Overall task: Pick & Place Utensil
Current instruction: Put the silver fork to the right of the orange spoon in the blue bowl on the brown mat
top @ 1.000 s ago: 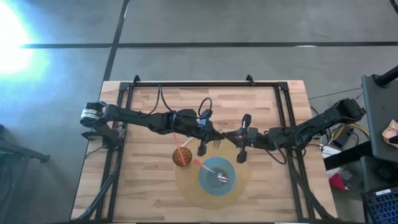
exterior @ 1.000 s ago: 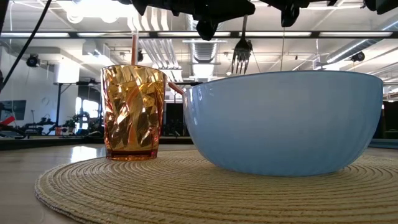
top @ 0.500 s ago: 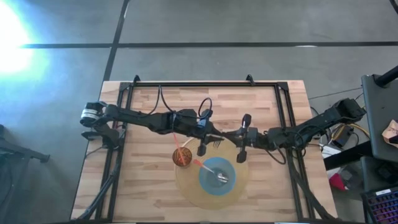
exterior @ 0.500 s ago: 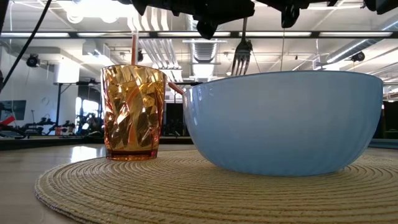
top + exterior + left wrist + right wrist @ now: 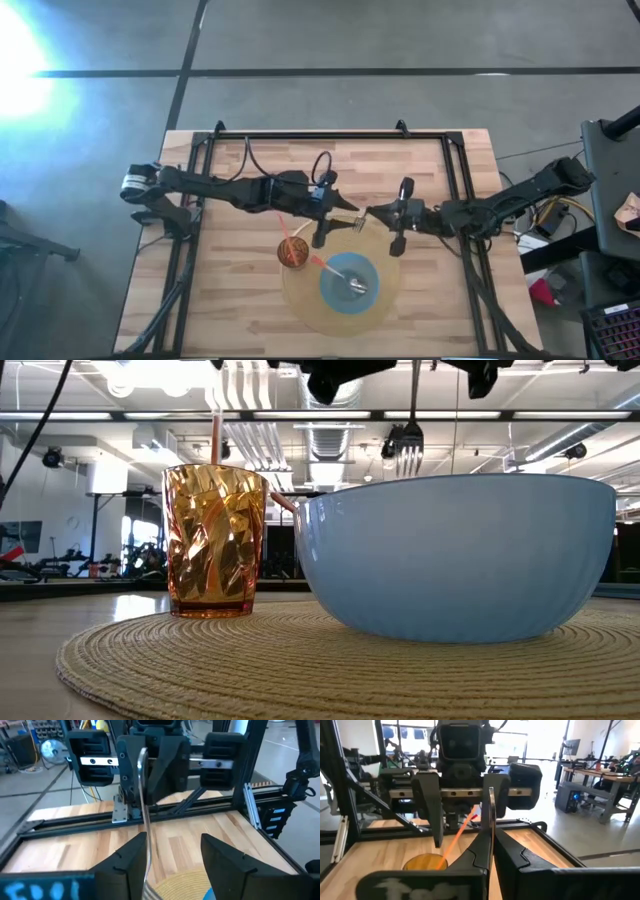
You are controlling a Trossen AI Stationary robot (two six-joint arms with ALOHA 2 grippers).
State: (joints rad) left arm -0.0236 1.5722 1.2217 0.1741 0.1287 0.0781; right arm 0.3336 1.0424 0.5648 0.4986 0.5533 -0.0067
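From above, the silver metal fork point(image 5: 350, 216) is in the air over the light wooden table point(image 5: 240, 290), just beyond the round woven straw mat point(image 5: 300, 305), between the left gripper point(image 5: 336, 208) and the right gripper point(image 5: 378, 212), which face each other. In the low view, the tines hang downward above the far rim of the wide pale blue bowl point(image 5: 455, 555); the amber ribbed plastic cup point(image 5: 215, 540) with a pink straw point(image 5: 215, 435) stands just beside the bowl. In the left wrist view, this gripper's fingers point(image 5: 131, 862) stand wide apart and the handle passes between them, close to one finger; I cannot tell if it touches. In the right wrist view, the fingers point(image 5: 479, 851) are pressed together on the thin handle. I judge the fork light, stiff and rather slippery, so a hold on the flat middle of the handle seems safest against swinging.
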